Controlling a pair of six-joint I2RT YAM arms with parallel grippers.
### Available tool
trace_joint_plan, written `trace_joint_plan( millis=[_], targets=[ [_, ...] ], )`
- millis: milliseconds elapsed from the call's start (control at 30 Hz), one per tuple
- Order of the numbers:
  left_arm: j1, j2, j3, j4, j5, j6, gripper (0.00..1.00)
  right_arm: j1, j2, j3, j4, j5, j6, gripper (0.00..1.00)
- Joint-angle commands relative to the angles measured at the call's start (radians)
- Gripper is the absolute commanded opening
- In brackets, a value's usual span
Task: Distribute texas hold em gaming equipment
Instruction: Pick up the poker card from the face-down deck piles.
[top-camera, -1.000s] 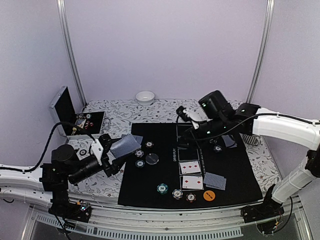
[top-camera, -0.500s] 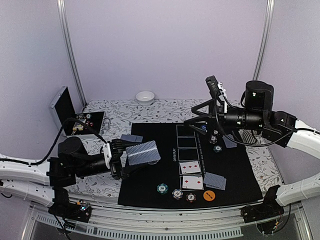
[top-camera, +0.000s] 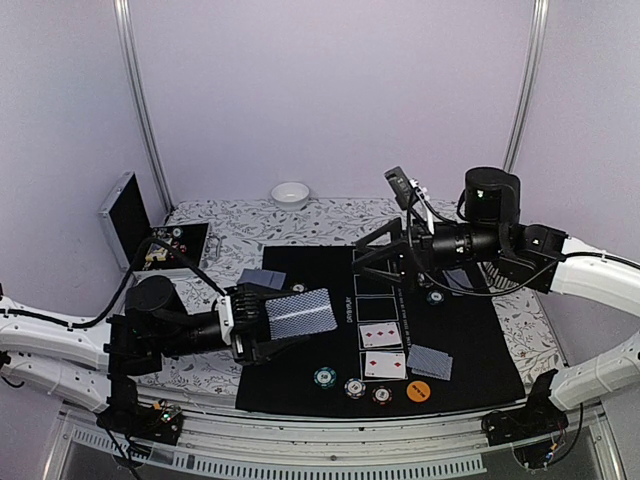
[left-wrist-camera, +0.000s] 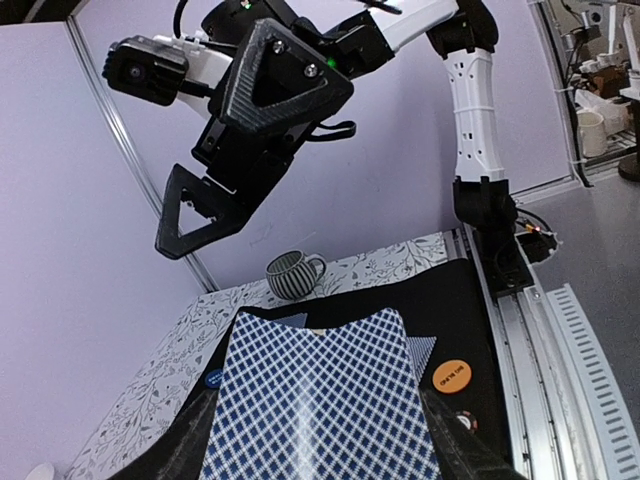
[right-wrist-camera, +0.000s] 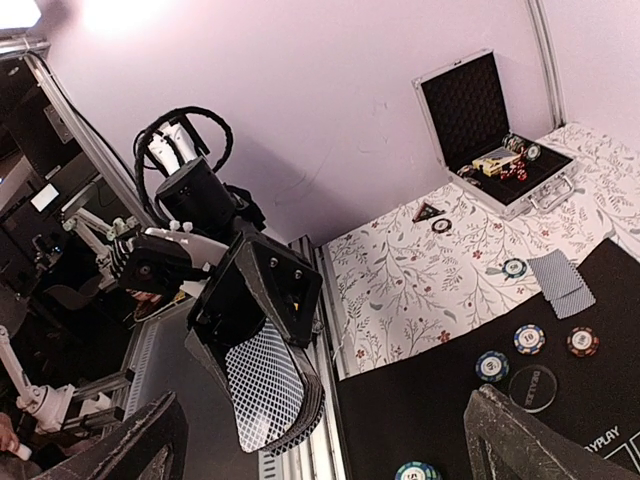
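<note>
Playing cards (top-camera: 381, 335), two face-up

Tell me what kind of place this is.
Most likely a robotics lab test booth, staged as a poker table: plain panel walls on aluminium posts, robot arms mounted at the table's near edge, a black card mat and an open metal chip case.

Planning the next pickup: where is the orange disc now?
Top view: the orange disc lies at the near edge of the black mat, right of three chips, with a face-down card just behind it.
</note>
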Motion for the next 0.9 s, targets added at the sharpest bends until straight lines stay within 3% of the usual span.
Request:
trace_joint_plan(
  millis=[0, 533, 867],
  targets=[
    [-0.023, -0.002, 0.027, 0.069, -0.029, 0.027, 0.61, -0.002, 0.031, 0.023, 0.012, -0.058, 0.059, 0.99],
    [-0.040, 0.018, 0.022, 0.090, -0.074, 0.061, 0.61, 0.108, 0.276, 0.154, -0.095, -0.011, 0.021, 0.99],
    [-0.046, -0.019, -0.009, 0.114, -0.098, 0.069, 0.61, 0.106, 0.257, 0.154, -0.234, 0.139, -0.052, 1.00]
  ],
)
